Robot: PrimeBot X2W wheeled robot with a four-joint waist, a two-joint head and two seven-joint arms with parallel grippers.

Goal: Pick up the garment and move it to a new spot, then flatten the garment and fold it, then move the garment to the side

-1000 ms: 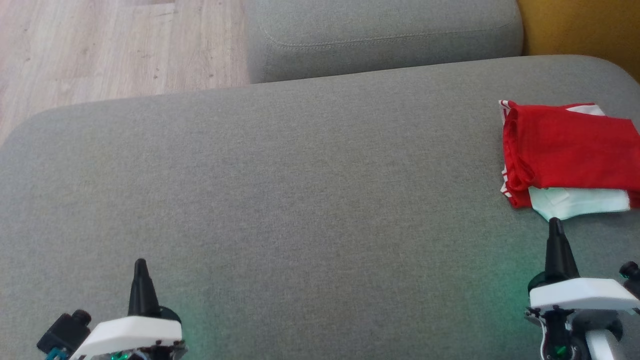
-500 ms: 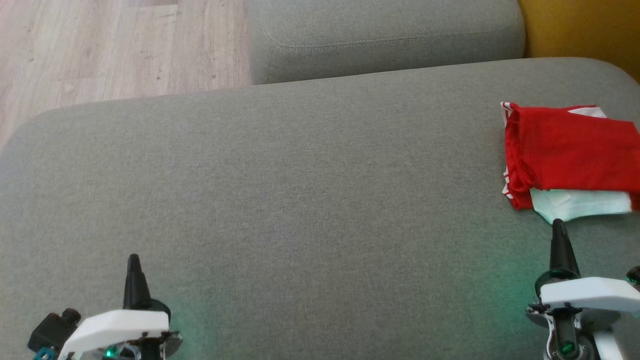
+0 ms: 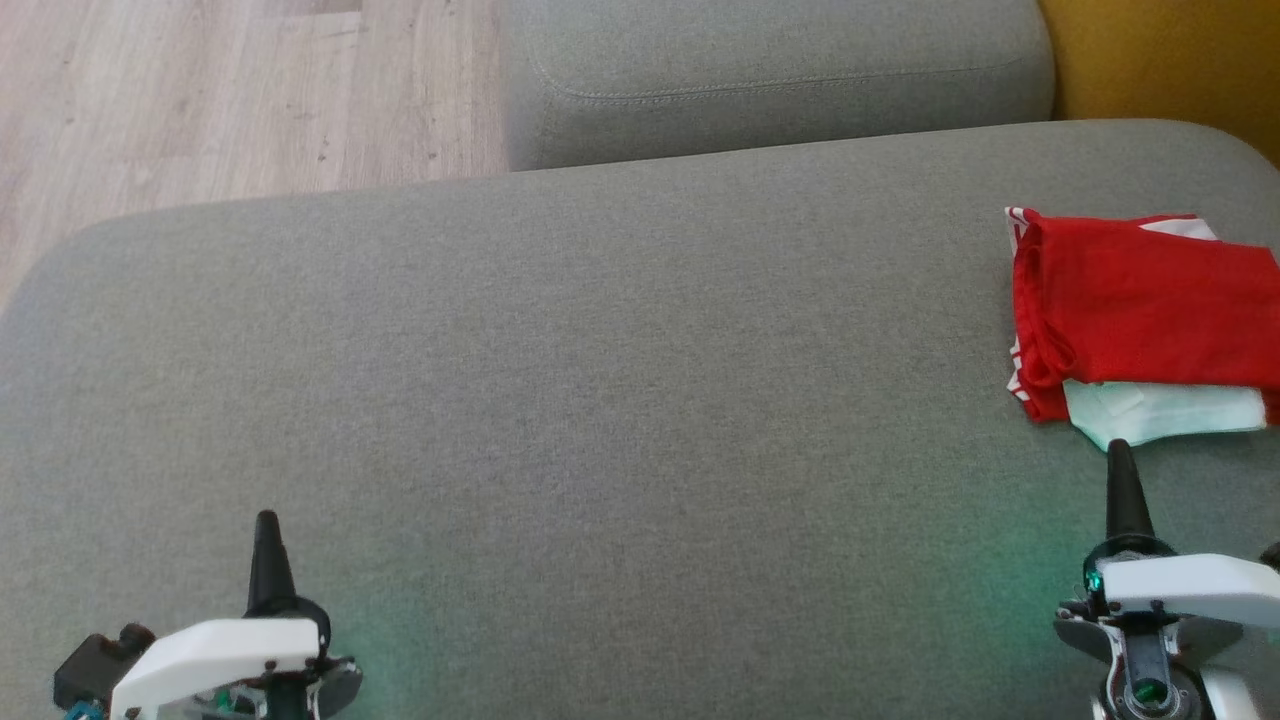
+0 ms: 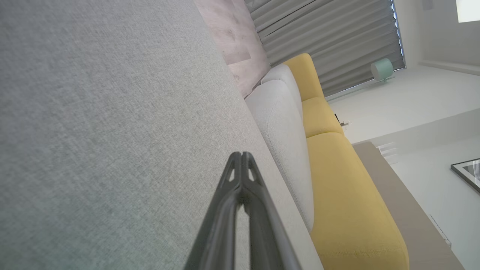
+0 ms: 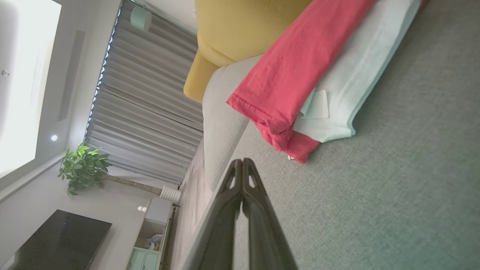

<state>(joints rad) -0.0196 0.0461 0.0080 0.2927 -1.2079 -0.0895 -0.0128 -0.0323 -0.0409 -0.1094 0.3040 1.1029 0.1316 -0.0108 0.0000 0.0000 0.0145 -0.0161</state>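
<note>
A folded red garment [image 3: 1145, 300] with white trim lies at the right edge of the grey couch seat [image 3: 600, 400], a pale mint layer [image 3: 1160, 412] showing under it. The right wrist view shows the same garment [image 5: 300, 71] above and right of the fingertips. My right gripper [image 3: 1120, 452] is shut, empty, its tip just short of the mint layer. My left gripper [image 3: 265, 522] is shut and empty at the lower left, far from the garment. In the wrist views both finger pairs meet at the tips: left gripper [image 4: 242, 154], right gripper [image 5: 241, 160].
A second grey cushion [image 3: 780, 70] stands behind the seat, with a yellow cushion [image 3: 1160, 60] at the back right. Wooden floor [image 3: 230, 90] lies at the back left. The wide seat between my grippers is bare fabric.
Both grippers have stayed nearly in place in the head view. The whole picture has shifted down a little, so the camera has moved. The garment lies as before.
</note>
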